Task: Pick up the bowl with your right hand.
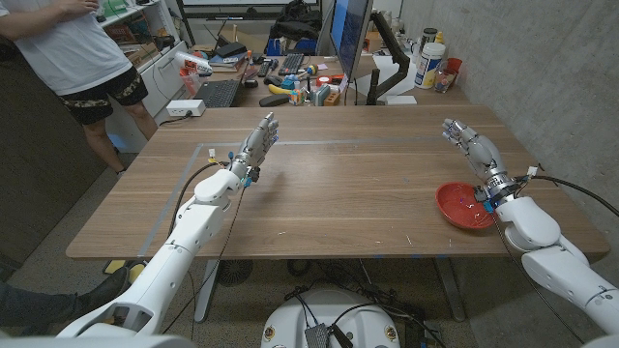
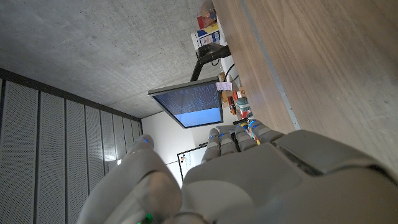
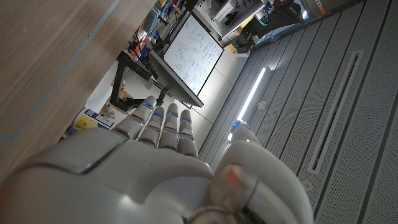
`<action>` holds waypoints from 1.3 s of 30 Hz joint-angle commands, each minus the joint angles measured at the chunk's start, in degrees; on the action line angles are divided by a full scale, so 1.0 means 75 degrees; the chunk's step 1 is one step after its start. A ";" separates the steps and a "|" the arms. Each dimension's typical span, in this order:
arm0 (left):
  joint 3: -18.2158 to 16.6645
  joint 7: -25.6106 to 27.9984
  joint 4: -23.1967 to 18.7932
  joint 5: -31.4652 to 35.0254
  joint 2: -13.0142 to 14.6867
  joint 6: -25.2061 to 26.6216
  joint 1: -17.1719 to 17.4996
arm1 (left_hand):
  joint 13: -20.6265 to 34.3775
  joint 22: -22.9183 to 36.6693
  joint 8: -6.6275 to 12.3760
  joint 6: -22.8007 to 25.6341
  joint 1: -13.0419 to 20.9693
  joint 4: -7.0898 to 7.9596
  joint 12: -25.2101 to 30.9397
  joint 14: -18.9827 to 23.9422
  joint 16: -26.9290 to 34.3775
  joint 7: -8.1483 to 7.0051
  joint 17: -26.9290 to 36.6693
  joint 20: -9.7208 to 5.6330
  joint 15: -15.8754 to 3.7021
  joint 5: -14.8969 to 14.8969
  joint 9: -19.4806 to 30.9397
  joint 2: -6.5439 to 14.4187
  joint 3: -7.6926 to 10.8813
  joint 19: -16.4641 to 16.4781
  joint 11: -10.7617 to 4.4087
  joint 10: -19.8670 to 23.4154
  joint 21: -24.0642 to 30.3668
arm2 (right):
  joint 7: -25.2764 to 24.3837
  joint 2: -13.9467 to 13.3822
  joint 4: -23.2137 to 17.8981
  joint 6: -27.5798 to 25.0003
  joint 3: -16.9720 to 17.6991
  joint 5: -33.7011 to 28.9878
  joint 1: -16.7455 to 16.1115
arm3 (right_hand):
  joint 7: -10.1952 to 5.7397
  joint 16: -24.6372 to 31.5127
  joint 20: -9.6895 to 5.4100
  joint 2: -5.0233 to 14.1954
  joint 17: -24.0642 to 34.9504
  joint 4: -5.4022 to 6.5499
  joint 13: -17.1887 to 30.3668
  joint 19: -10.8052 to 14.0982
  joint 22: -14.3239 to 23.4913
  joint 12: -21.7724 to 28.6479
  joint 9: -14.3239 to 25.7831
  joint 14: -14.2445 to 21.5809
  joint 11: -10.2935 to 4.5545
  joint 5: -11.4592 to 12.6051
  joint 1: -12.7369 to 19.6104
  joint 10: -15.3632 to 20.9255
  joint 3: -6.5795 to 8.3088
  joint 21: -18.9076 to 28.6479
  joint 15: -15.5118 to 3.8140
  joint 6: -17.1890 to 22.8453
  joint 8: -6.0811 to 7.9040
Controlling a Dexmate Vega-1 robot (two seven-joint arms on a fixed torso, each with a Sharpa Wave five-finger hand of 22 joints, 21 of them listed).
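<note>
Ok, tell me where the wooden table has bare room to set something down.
The widest bare stretch of the wooden table lies between the left hand and the right hand. The near edge ahead of the robot is bare too. It is crowded only at the right near corner, where the shallow red bowl sits by the right wrist.

Red bowl (image 1: 464, 205): shallow, upright, at the wooden table's (image 1: 338, 193) right near edge, partly hidden by the right wrist.

Even, bright indoor light; soft shadows on table (image 1: 338, 193). Head view sharp, slight wide-angle bend at edges. Wrist views: near surfaces blurred.
</note>
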 commanded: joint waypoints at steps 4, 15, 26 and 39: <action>0.0038 -0.0089 0.0188 0.0019 -0.0041 -0.0010 -0.0087 | 0.0038 0.0045 -0.0002 0.0058 0.0103 0.0013 0.0016 -0.0004 0.0025 0.0015 0.0037 -0.0014 0.0038 -0.0051 0.0023 -0.0029 -0.0031 -0.0081 0.0001 0.0011 0.0029 | -0.0185 0.0023 -0.0143 0.0174 0.0246 -0.0153 -0.0408 | -0.0032 0.0030 0.0025 0.0027 0.0020 -0.0029 0.0017 0.0094 0.0027 0.0050 0.0042 0.0108 0.0035 0.0071 0.0069 0.0108 0.0008 0.0044 -0.0003 0.0085 0.0048; 0.0034 -0.0194 0.0361 0.0013 -0.0090 -0.0116 -0.0174 | 0.0038 0.0045 0.0016 0.0118 0.0112 0.0014 0.0025 0.0029 0.0035 0.0013 0.0036 -0.0009 0.0021 -0.0058 0.0023 -0.0021 -0.0051 -0.0069 -0.0022 0.0039 0.0034 | -0.0325 0.0002 -0.0300 0.0129 0.0389 -0.0349 -0.0602 | -0.0034 0.0019 0.0031 0.0025 0.0023 -0.0040 0.0018 0.0093 0.0028 0.0038 0.0043 0.0109 0.0019 0.0073 0.0069 0.0101 0.0005 0.0037 0.0000 0.0083 0.0039; 0.0025 -0.0231 0.0436 0.0019 -0.0110 -0.0084 -0.0244 | 0.0038 0.0044 0.0008 0.0111 0.0118 0.0015 0.0022 0.0034 0.0034 0.0007 0.0037 0.0002 0.0016 -0.0063 0.0024 -0.0016 -0.0069 -0.0063 -0.0023 0.0040 0.0036 | -0.0285 -0.0026 -0.0407 0.0141 0.0507 -0.0332 -0.0792 | -0.0047 0.0017 0.0039 0.0027 0.0027 -0.0048 0.0018 0.0093 0.0028 0.0033 0.0044 0.0121 0.0012 0.0075 0.0067 0.0111 0.0004 0.0031 -0.0006 0.0086 0.0034; 0.0015 -0.0172 0.0331 0.0071 -0.0087 -0.0074 -0.0204 | 0.0038 0.0044 0.0005 0.0121 0.0128 0.0016 0.0018 0.0043 0.0032 0.0001 0.0037 0.0018 0.0014 -0.0069 0.0024 -0.0007 -0.0092 -0.0058 -0.0026 0.0038 0.0037 | -0.0316 -0.0075 -0.0553 0.0096 0.0733 -0.0353 -0.1139 | -0.0055 0.0012 0.0040 0.0025 0.0028 -0.0069 0.0019 0.0101 0.0029 0.0036 0.0045 0.0142 0.0013 0.0081 0.0077 0.0147 0.0004 0.0025 -0.0032 0.0108 0.0034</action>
